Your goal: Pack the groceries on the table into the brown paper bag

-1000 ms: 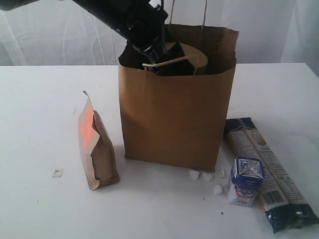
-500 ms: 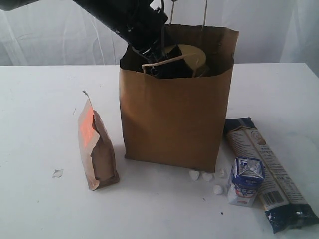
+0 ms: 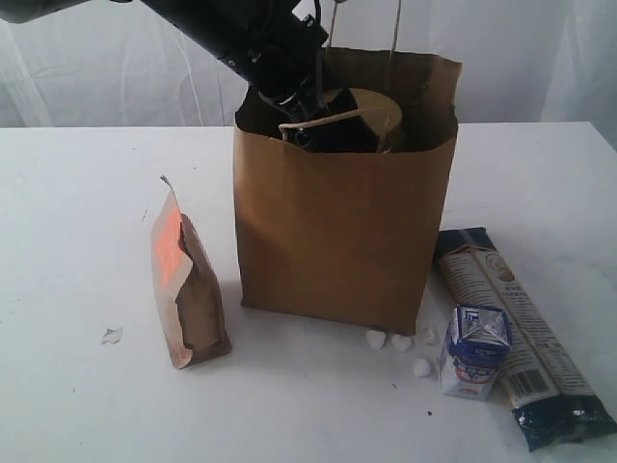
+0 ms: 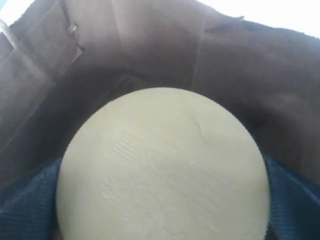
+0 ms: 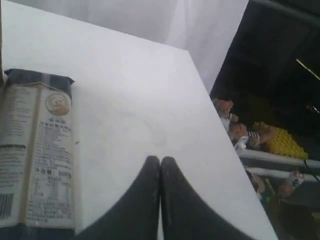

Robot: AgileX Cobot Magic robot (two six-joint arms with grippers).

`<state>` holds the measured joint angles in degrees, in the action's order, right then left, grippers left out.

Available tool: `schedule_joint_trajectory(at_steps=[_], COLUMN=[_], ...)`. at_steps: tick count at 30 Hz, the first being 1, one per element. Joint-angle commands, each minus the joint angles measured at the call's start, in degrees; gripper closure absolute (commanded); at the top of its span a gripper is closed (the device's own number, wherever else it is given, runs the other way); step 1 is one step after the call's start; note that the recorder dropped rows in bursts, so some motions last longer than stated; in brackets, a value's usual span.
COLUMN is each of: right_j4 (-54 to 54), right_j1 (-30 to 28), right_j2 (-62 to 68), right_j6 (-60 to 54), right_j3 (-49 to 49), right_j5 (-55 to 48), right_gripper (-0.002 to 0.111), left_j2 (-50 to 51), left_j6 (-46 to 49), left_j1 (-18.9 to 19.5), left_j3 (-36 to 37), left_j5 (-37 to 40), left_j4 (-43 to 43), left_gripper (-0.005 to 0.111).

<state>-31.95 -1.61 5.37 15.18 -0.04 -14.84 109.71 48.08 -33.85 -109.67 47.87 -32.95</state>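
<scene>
Left arm reaching down into tall kraft-brown paper bag (image 3: 337,231) from upper left, left gripper (image 3: 323,121) wrapped wide around olive-gold lid of clear jar (image 4: 162,167), jar sitting inside bag mouth. Right gripper (image 5: 160,172) pinched shut, holding nothing, low over white tabletop (image 3: 77,241).

Brown-red pouch (image 3: 185,285) upright left of bag. Small blue-white carton (image 3: 474,350) and long dark-blue-and-cream packet (image 3: 521,333) right of bag, white crumbs (image 3: 397,343) at its base.

Bag walls tight round jar. Plenty of bare table far left.

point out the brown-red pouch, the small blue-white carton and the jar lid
brown-red pouch (image 3: 188,289), exterior view, on its brown side panel
small blue-white carton (image 3: 474,352), exterior view, on its front face
jar lid (image 4: 162,167), left wrist view, middle of the lid's top
</scene>
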Motion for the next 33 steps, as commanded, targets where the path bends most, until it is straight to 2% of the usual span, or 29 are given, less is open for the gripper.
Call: schedule_joint_trajectory(at_steps=[1,3,8,9,10,12,14,15,16,19,20,28,33], right_j4=[3.71,9.83,30.38,31.95,30.86,23.09,2.14,-8.76,-27.32,-65.25,-68.00,-68.00,-68.00], right_j1=[-0.14,-0.14,-0.14,-0.14,-0.14,-0.14,-0.14,-0.14,0.40,1.82,1.82,1.61,1.61], right_j2=[-0.30,0.49,8.22,10.57,18.16,26.04,34.76,38.23,43.65,54.35,57.04,78.61,88.62], right_j6=[11.08,10.38,11.06,12.26,16.45,22.39,36.98,46.40,62.94,99.84,104.22,102.90,104.59], right_j3=[0.04,0.04,-7.35,-9.59,-16.72,-25.15,-36.34,-40.98,-47.40,-57.90,-60.28,-74.89,-77.38], right_j5=[30.56,47.99,47.50,48.37,51.57,54.16,52.47,50.95,48.80,47.20,49.29,80.83,84.81], right_gripper=[0.108,0.108,0.108,0.108,0.108,0.108,0.108,0.108,0.108,0.108,0.108,0.108,0.108], left_j2=[-0.25,-0.25,-0.25,-0.25,-0.25,-0.25,-0.25,-0.25,-0.25,-0.25,-0.25,-0.25,-0.25], left_j6=[-0.11,-0.11,-0.11,-0.11,-0.11,-0.11,-0.11,-0.11,-0.11,-0.11,-0.11,-0.11,-0.11], left_j1=[-0.13,-0.13,-0.13,-0.13,-0.13,-0.13,-0.13,-0.13,-0.13,-0.13,-0.13,-0.13,-0.13], left_j3=[-0.12,-0.12,-0.12,-0.12,-0.12,-0.12,-0.12,-0.12,-0.12,-0.12,-0.12,-0.12,-0.12], left_j5=[0.15,0.15,0.04,0.04,-0.58,-1.75,-3.26,-3.64,-3.77,-3.76,-3.76,-2.34,-1.72], left_j4=[-1.23,-1.23,-1.23,-1.23,-1.23,-1.23,-1.40,-1.55,-1.52,-1.30,-1.30,-1.29,-1.29], left_gripper=[0.001,0.001,0.001,0.001,0.001,0.001,0.001,0.001,0.001,0.001,0.001,0.001,0.001])
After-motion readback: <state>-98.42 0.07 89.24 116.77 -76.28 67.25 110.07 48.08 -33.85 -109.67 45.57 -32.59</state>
